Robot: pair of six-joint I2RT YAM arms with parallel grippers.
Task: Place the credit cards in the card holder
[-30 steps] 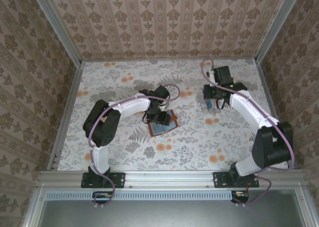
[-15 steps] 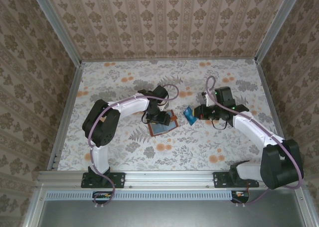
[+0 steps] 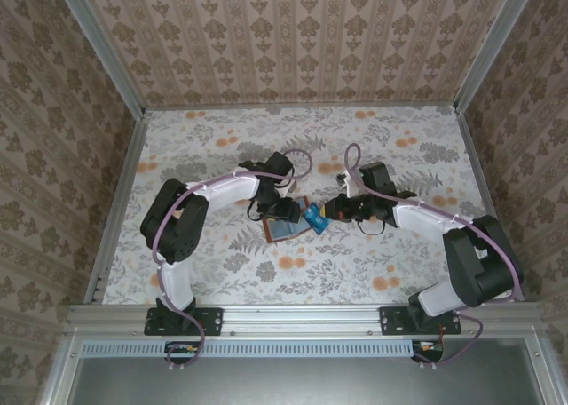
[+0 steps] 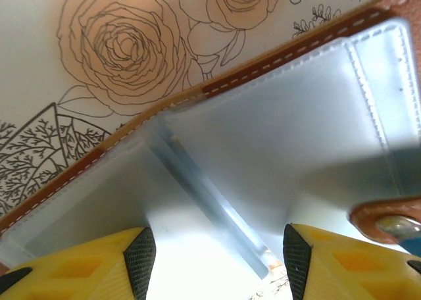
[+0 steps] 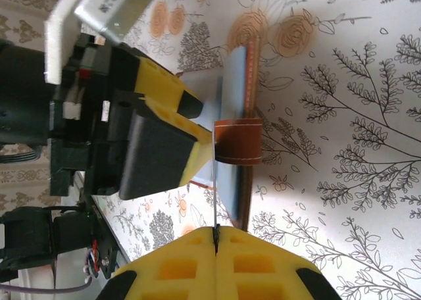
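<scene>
A bluish credit card (image 3: 312,218), edge-on from the wrist, is clenched by the right hand (image 5: 215,230), while the card holder (image 4: 296,102) is partly hidden under the released left hand (image 4: 214,247).

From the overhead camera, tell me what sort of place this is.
Probably a staged robot test booth: wallpapered walls box in a floral tablecloth, an aluminium frame edges it, and the left arm and right arm are bolted to the near rail.
</scene>
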